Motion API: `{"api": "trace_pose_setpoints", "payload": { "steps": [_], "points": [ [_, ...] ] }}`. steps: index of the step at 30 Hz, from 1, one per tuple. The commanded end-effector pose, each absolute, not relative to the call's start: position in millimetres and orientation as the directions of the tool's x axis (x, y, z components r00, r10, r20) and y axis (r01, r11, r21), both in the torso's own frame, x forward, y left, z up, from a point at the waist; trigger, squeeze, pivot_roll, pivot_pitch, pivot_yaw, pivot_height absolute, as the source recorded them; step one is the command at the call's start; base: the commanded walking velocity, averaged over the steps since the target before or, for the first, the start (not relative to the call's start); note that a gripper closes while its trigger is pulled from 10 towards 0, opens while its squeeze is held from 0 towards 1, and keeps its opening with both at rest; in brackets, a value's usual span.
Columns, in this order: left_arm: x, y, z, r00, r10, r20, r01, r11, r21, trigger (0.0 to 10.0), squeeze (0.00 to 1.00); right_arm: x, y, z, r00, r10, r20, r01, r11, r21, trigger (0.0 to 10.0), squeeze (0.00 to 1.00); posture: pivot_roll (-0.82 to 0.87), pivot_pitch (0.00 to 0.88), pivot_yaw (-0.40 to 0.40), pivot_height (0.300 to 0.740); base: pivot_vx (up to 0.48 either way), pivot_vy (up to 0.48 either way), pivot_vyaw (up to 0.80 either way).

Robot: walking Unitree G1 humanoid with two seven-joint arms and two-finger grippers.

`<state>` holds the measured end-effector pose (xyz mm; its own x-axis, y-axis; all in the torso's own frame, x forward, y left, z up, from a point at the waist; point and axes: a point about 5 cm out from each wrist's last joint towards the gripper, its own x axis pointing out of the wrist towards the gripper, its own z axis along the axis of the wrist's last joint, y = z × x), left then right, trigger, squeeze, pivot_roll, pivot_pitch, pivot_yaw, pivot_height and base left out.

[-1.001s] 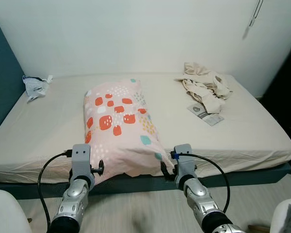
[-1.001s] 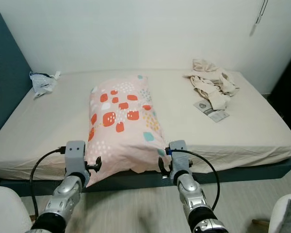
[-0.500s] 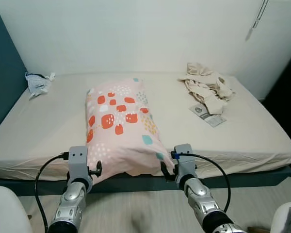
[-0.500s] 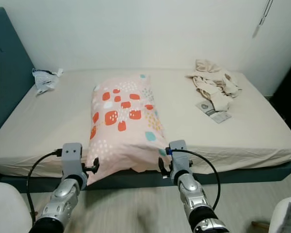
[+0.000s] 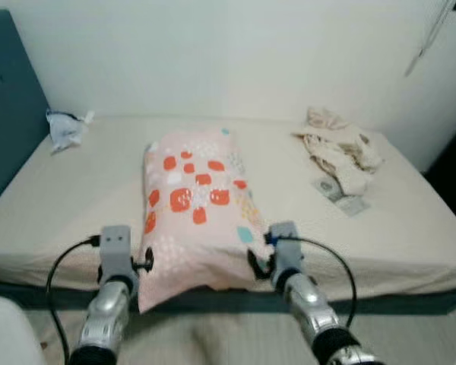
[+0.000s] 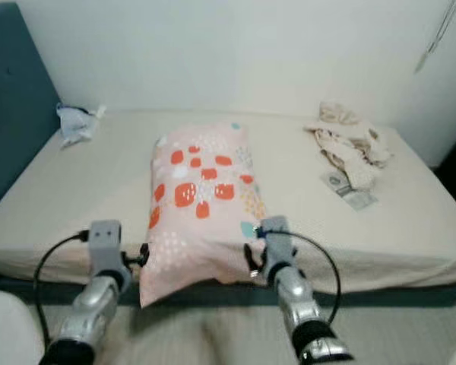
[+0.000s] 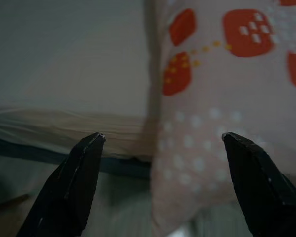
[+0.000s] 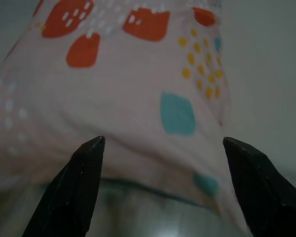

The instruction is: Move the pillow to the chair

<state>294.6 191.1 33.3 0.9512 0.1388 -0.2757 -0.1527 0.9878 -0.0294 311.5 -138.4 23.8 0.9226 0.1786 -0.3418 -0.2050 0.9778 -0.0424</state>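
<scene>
While the head views are a little blurred, the pink pillow [image 5: 200, 205] plainly lies lengthwise on the bed [image 5: 410, 243], its near end drooping over the front edge of the mattress. 2 grippers flank that overhanging end. The left gripper [image 7: 160, 177] sits at the pillow's left corner with its fingers [image 7: 71, 182] spread wide, bare sheet and the dark bed frame showing between them alongside the fabric. The right gripper [image 8: 163, 185] is at the right corner, also spread, pointing at the patterned cover (orange and teal patches). Further back, a heap of beige clothes [image 5: 340, 148] and a small packet [image 5: 343, 198] lie on the right of the mattress, well apart from the pillow; a crumpled pale cloth [image 5: 65, 128] sits near the blue headboard [image 5: 7, 114].
</scene>
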Motion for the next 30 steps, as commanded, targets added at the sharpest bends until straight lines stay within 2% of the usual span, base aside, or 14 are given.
{"api": "trace_pose_setpoints", "payload": {
  "steps": [1,7,13,30],
  "points": [
    [293.7,187.3,30.8,0.949,0.128,-0.288,-0.146,0.988,-0.043,10.0,0.0,309.7,-143.8,22.4,0.924,0.168,-0.344,-0.196,0.979,-0.051,10.0,0.0,-0.02,0.063,-0.014,0.705,0.281,0.0,0.0],
    [294.2,187.9,31.4,0.949,0.127,-0.287,-0.145,0.989,-0.042,10.0,0.0,310.0,-143.0,23.2,0.925,0.178,-0.336,-0.202,0.979,-0.038,10.0,0.0,-0.02,0.062,-0.015,0.705,0.273,0.0,0.0],
    [296.1,188.2,32.8,0.951,0.123,-0.284,-0.14,0.989,-0.04,10.0,0.0,309.0,-145.2,21.9,0.924,0.166,-0.344,-0.194,0.98,-0.048,10.0,0.0,-0.03,0.057,-0.014,0.705,0.265,0.0,-0.64],
    [298.3,188.3,36.4,0.96,0.111,-0.258,-0.126,0.991,-0.043,10.0,0.0,308.9,-142.5,21.4,0.922,0.173,-0.345,-0.201,0.979,-0.046,10.0,0.0,-0.03,0.033,-0.01,0.705,0.0,0.0,0.0]
  ]
}}
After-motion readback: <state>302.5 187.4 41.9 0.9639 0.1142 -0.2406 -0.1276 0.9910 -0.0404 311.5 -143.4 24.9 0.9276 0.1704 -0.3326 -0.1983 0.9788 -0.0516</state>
